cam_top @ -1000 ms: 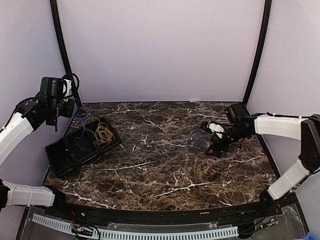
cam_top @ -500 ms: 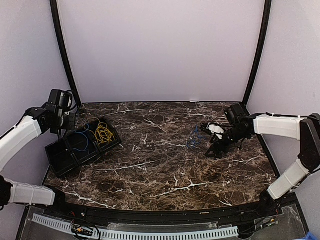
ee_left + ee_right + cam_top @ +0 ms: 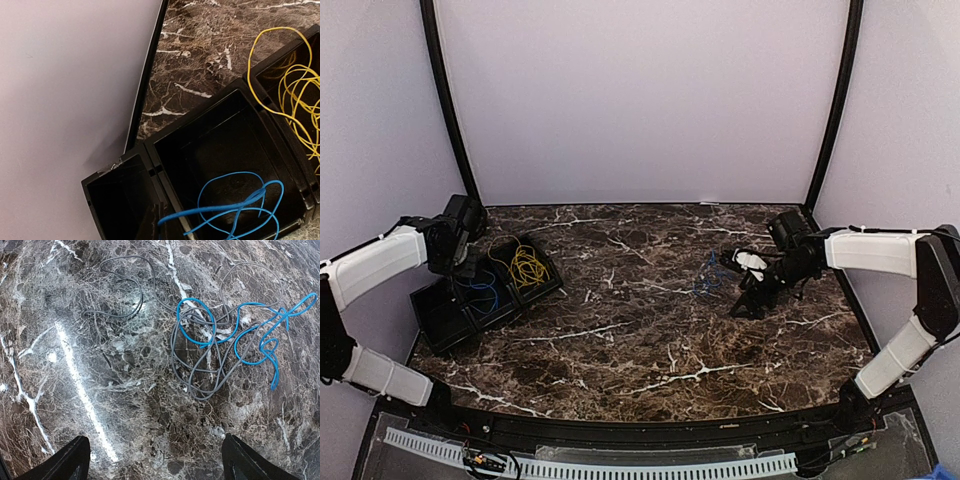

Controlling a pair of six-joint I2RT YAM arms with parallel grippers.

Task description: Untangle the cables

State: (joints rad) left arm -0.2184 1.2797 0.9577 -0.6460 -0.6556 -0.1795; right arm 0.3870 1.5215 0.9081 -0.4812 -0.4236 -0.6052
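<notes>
Currently the tangle of blue and grey cables (image 3: 215, 335) lies on the marble table (image 3: 650, 350) just ahead of my right gripper (image 3: 157, 460), jaws wide and empty. A yellow cable (image 3: 295, 95) and a blue cable (image 3: 240, 209) sit in neighbouring compartments of the black tray (image 3: 165, 155) below my fully closed left gripper (image 3: 455, 272).

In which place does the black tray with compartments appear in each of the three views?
Top external: the black tray lies at the left side of the table.
Left wrist: the black tray fills the lower right.
Right wrist: not in view.
Shared landmark: the yellow cable in its end compartment.
</notes>
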